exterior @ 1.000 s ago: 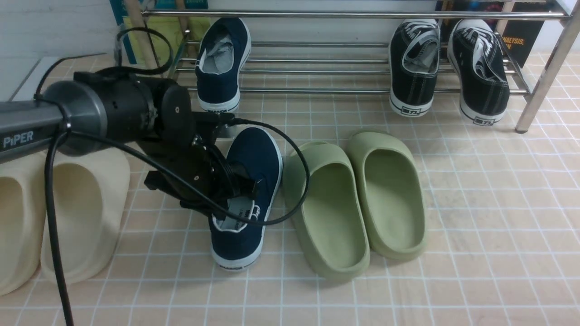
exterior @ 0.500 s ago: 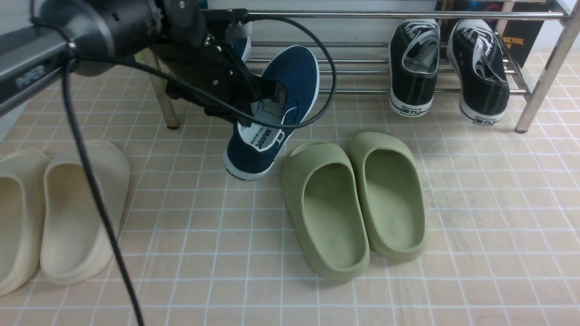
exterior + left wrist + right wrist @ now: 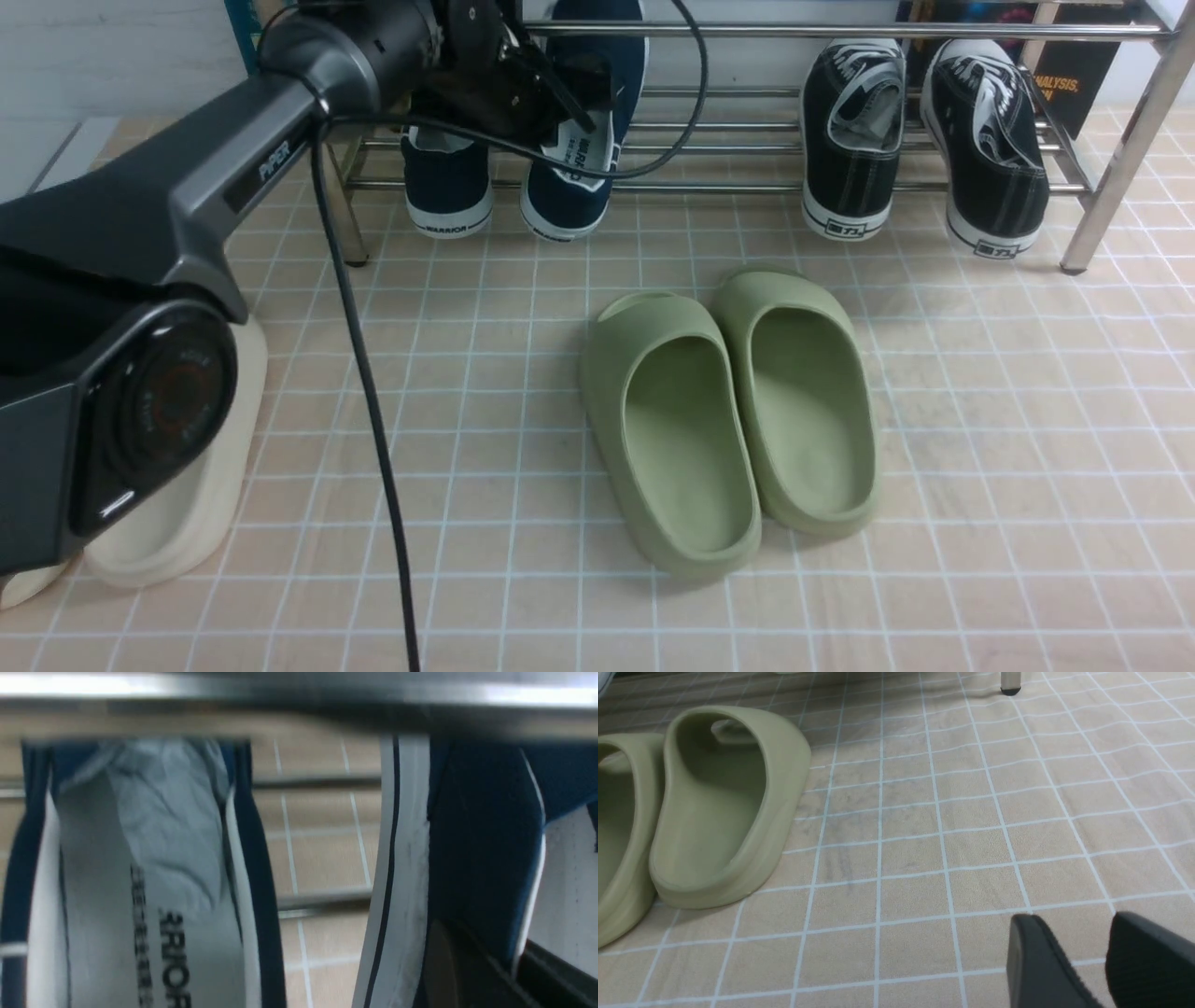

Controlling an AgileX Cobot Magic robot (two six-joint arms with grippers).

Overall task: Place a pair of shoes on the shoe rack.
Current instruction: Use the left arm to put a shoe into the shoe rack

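The pair of shoes is navy canvas with white soles. One shoe [image 3: 446,182] lies on the shoe rack [image 3: 747,187] at its left end, heel out over the front bar. The second shoe [image 3: 571,187] is beside it on its right, heel level with the first, and my left gripper [image 3: 574,112] is shut on its side wall. From the left wrist the resting shoe [image 3: 140,882] shows its grey lining, and the held shoe [image 3: 476,849] is pinched in my left gripper [image 3: 486,947]. My right gripper [image 3: 1071,924] hovers open over bare tiles.
Two olive-green slides [image 3: 728,411] sit mid-floor in front of the rack. Two black sneakers [image 3: 854,131] rest on the rack's right half. Cream slides [image 3: 187,504] lie at the left, partly behind my left arm. A chrome rack leg [image 3: 1120,159] stands at the right.
My left gripper has lifted the second navy shoe off the floor and carried it forward to the rack, beside the first one. The right gripper has stayed open.
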